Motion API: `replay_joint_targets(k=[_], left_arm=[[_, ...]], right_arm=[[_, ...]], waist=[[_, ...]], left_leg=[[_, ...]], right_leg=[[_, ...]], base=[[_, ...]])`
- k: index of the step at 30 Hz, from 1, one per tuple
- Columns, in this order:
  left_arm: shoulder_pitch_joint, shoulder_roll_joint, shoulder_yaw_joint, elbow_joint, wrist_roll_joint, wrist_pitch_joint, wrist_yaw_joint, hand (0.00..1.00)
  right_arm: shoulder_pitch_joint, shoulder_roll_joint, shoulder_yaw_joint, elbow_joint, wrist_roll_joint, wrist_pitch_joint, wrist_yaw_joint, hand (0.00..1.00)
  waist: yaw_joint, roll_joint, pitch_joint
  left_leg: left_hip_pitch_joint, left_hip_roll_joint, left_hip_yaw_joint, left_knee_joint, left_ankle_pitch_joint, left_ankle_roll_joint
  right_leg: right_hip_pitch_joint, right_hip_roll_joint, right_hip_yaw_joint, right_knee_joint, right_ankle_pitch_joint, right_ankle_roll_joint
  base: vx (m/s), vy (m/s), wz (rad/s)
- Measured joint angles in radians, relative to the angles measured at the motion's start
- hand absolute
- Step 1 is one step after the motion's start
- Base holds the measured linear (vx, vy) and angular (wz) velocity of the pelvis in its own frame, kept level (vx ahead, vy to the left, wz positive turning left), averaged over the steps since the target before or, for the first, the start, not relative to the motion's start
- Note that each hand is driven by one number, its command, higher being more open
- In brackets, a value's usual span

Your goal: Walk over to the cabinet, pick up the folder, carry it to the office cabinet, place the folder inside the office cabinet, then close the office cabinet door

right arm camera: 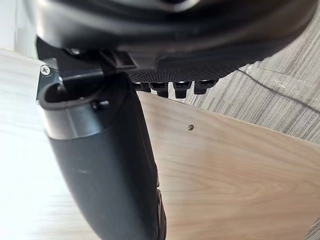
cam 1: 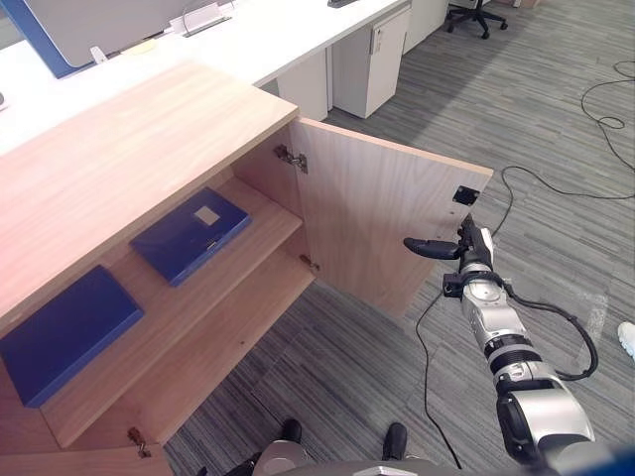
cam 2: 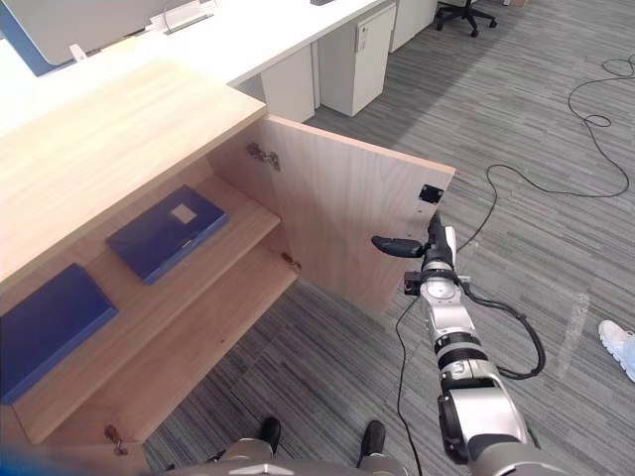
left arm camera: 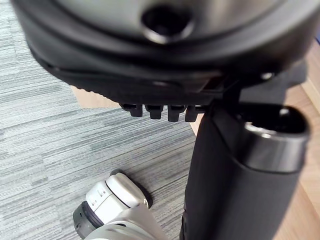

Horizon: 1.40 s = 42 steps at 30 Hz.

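While right hand [cam 1: 472, 248] sits beside door [cam 1: 377, 213], folder [cam 1: 190, 234] shelved, second folder [cam 1: 60, 335] cropped.

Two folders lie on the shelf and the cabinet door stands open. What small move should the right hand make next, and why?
Probably swing the door towards the cabinet with the right hand. The door stands wide open, the blue folders already lie on the shelf, and this hand is at the door's free edge. The left hand hangs idle.
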State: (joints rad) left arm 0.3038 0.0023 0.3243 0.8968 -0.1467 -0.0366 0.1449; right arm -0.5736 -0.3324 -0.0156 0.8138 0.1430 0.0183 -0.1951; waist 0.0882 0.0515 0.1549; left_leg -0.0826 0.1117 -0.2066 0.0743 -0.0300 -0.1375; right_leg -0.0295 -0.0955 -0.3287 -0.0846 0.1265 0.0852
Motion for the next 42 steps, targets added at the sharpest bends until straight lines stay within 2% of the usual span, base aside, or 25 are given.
replay_joint_targets(k=[5, 10, 17, 25, 28, 31, 33, 36, 39, 42], left_arm=[[-0.001, -0.001, -0.040, -0.005, -0.011, -0.010, 0.000, 1.00], [-0.003, -0.009, -0.082, -0.010, -0.021, -0.020, 0.000, 1.00], [-0.003, -0.009, -0.103, -0.010, -0.024, -0.027, 0.005, 1.00], [-0.003, -0.009, -0.103, -0.008, -0.023, -0.027, 0.007, 1.00], [-0.003, -0.006, -0.103, -0.008, -0.023, -0.028, 0.005, 1.00], [-0.004, 0.010, -0.101, -0.004, -0.022, -0.028, -0.008, 1.00], [-0.008, 0.024, -0.100, -0.004, -0.019, -0.028, -0.028, 1.00], [-0.011, 0.031, -0.081, 0.002, -0.017, -0.023, -0.055, 1.00], [-0.017, 0.031, -0.066, 0.003, 0.003, -0.019, -0.069, 1.00], [-0.020, 0.039, -0.064, 0.025, 0.015, -0.018, -0.076, 1.00]], right_arm=[[-0.123, -0.058, -0.014, 0.160, 0.047, -0.001, -0.005, 1.00], [-0.232, -0.119, -0.120, 0.295, 0.061, 0.000, -0.022, 1.00], [-0.272, -0.155, -0.201, 0.338, 0.056, 0.005, -0.050, 1.00], [-0.275, -0.158, -0.183, 0.329, 0.054, 0.007, -0.046, 1.00], [-0.274, -0.185, -0.022, 0.297, 0.058, 0.023, -0.041, 1.00], [-0.268, -0.252, 0.198, 0.225, 0.081, 0.064, 0.025, 1.00], [-0.210, -0.333, 0.347, 0.084, 0.160, 0.073, 0.116, 1.00], [-0.154, -0.386, 0.445, -0.080, 0.298, 0.074, 0.183, 1.00], [-0.103, -0.476, 0.590, -0.246, 0.367, 0.073, 0.252, 1.00], [-0.079, -0.578, 0.741, -0.396, 0.358, 0.072, 0.346, 1.00]], waist=[[0.002, 0.024, 0.020], [0.014, 0.059, 0.049], [0.015, 0.064, 0.071], [0.014, 0.063, 0.072], [-0.002, 0.062, 0.088], [-0.018, 0.060, 0.097], [-0.022, 0.061, 0.097], [-0.042, 0.061, 0.097], [-0.049, 0.062, 0.094], [-0.060, 0.062, 0.069]], left_leg=[[-0.018, -0.004, -0.042, -0.002, 0.020, 0.002], [-0.039, -0.009, -0.103, -0.028, 0.054, -0.004], [-0.039, -0.023, -0.135, -0.046, 0.075, -0.002], [-0.026, -0.021, -0.134, -0.072, 0.092, -0.005], [-0.022, -0.019, -0.126, -0.072, 0.093, -0.005], [-0.017, -0.004, -0.105, -0.072, 0.088, -0.010], [-0.013, 0.019, -0.095, -0.068, 0.078, -0.016], [-0.010, 0.044, -0.080, -0.054, 0.075, -0.021], [-0.018, 0.057, -0.074, -0.017, 0.075, -0.021], [-0.032, 0.064, -0.075, 0.010, 0.081, -0.014]], right_leg=[[-0.002, 0.000, -0.035, 0.000, 0.002, -0.001], [-0.001, -0.002, -0.097, 0.001, 0.005, -0.006], [0.014, -0.016, -0.136, 0.001, 0.004, -0.007], [0.017, -0.020, -0.136, 0.001, 0.007, -0.001], [0.016, -0.018, -0.129, 0.001, 0.009, 0.001], [0.012, -0.005, -0.110, 0.000, 0.009, 0.001], [0.012, 0.019, -0.099, 0.000, 0.002, -0.009], [0.012, 0.048, -0.085, 0.000, -0.010, -0.027], [0.013, 0.067, -0.071, 0.000, -0.023, -0.039], [0.013, 0.081, -0.071, -0.001, -0.035, -0.056]], base=[[-0.06, -0.022, 0.22], [0.00, -0.026, 0.38], [0.00, 0.005, 0.17], [-0.04, 0.002, 0.00], [-0.04, -0.002, -0.09], [-0.03, -0.023, -0.22], [0.00, -0.063, -0.22], [0.03, -0.085, -0.18], [0.02, -0.094, -0.20], [0.03, -0.097, -0.02]])
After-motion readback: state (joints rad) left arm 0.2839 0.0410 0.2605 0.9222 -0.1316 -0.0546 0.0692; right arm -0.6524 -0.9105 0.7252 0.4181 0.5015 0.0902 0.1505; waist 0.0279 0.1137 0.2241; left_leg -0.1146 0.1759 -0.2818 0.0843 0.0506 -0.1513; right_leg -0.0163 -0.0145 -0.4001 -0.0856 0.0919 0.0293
